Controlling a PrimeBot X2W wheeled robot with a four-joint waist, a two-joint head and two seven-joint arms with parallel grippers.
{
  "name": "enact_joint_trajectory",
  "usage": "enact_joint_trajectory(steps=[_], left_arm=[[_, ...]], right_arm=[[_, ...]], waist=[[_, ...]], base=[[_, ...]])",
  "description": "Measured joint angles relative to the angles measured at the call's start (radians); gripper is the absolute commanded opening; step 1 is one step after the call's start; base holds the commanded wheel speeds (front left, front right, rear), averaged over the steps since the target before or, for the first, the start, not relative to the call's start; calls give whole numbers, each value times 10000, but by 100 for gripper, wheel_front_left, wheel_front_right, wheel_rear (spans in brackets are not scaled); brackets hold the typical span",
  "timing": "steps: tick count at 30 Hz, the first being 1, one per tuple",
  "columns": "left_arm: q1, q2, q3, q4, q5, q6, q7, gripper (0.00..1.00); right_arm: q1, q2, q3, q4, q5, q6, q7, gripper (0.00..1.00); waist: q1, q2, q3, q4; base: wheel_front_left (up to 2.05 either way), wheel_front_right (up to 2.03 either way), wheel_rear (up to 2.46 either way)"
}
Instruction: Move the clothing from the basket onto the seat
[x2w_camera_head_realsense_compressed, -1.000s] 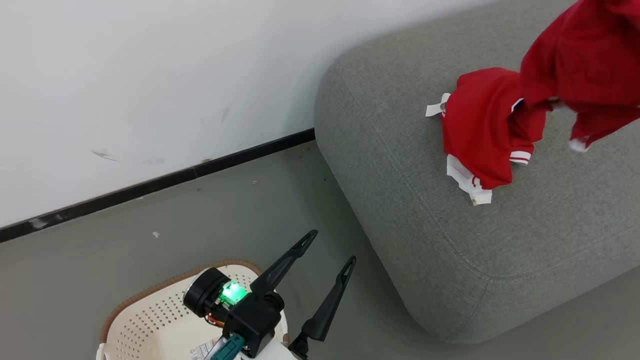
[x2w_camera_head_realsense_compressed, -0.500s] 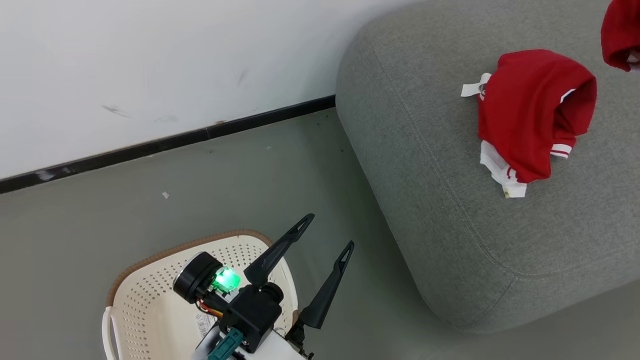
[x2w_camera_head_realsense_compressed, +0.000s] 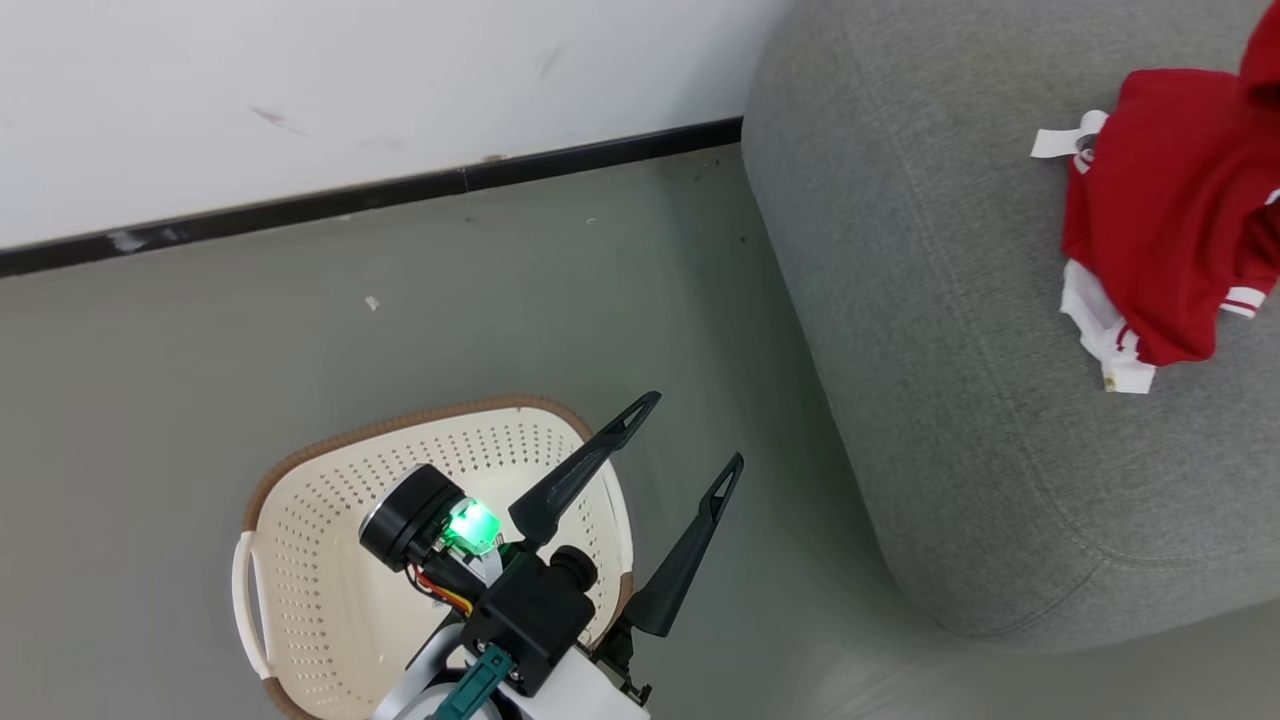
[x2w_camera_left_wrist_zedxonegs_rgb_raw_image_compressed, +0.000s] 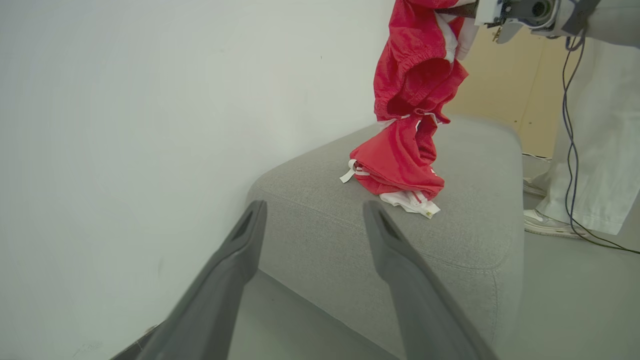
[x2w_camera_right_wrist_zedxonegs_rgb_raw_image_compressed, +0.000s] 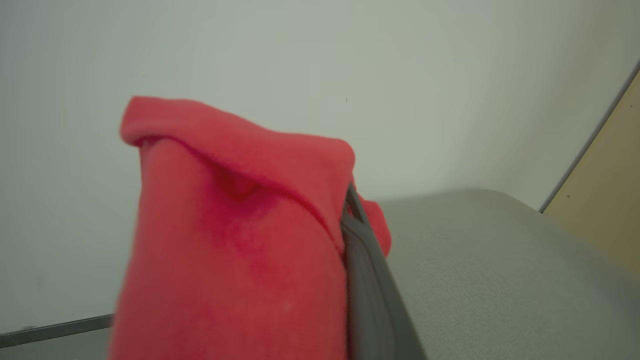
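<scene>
One red garment (x2w_camera_head_realsense_compressed: 1160, 220) with white trim and a white tag lies crumpled on the grey seat (x2w_camera_head_realsense_compressed: 950, 400). It also shows in the left wrist view, as the garment lying on the seat (x2w_camera_left_wrist_zedxonegs_rgb_raw_image_compressed: 400, 165). A second red garment (x2w_camera_left_wrist_zedxonegs_rgb_raw_image_compressed: 415, 65) hangs above it, its lower end reaching the lying one. My right gripper (x2w_camera_left_wrist_zedxonegs_rgb_raw_image_compressed: 452, 10) is shut on its top. In the right wrist view this cloth (x2w_camera_right_wrist_zedxonegs_rgb_raw_image_compressed: 240, 240) drapes over the gripper (x2w_camera_right_wrist_zedxonegs_rgb_raw_image_compressed: 345, 220) and hides one finger. My left gripper (x2w_camera_head_realsense_compressed: 688, 435) hangs open and empty over the cream basket (x2w_camera_head_realsense_compressed: 300, 500), which holds no clothing.
A white wall with a black skirting strip (x2w_camera_head_realsense_compressed: 400, 190) runs behind the basket and the seat. Grey floor (x2w_camera_head_realsense_compressed: 150, 380) surrounds the basket. A person's leg in white trousers (x2w_camera_left_wrist_zedxonegs_rgb_raw_image_compressed: 595, 125) stands beyond the seat (x2w_camera_left_wrist_zedxonegs_rgb_raw_image_compressed: 450, 230), beside a dangling dark cable (x2w_camera_left_wrist_zedxonegs_rgb_raw_image_compressed: 570, 100).
The head camera has swung, bringing more of the basket into view. The held garment has slid almost out of the top right corner. Neither gripper has changed its state.
</scene>
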Motion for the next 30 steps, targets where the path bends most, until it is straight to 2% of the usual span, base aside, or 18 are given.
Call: enact_joint_trajectory(steps=[11, 26, 27, 28, 30], left_arm=[[-600, -40, -303, -125, 104, -205, 232, 100], [-1335, -142, -416, -86, 188, -525, 272, 100], [-1335, -142, -416, -86, 188, -525, 272, 100], [-1383, -140, -403, -63, 190, -527, 261, 100], [-1438, -130, -341, 61, 192, -529, 174, 100]], right_arm=[[1393, 489, -1104, 1795, 48, 0, -855, 0], [1418, 794, -1106, 2353, 221, 0, -1490, 0], [1418, 794, -1106, 2353, 221, 0, -1490, 2], [1417, 800, -1049, 2347, 224, 0, -1513, 21], [1420, 901, -920, 2349, 263, 0, -1528, 45]], waist=[[0, 0, 909, 515], [0, 0, 1751, 810], [0, 0, 1751, 810], [1, 0, 1790, 810], [0, 0, 1812, 770]], base=[[0, 0, 0], [0, 0, 0], [0, 0, 0], [0, 0, 0], [0, 0, 0]])
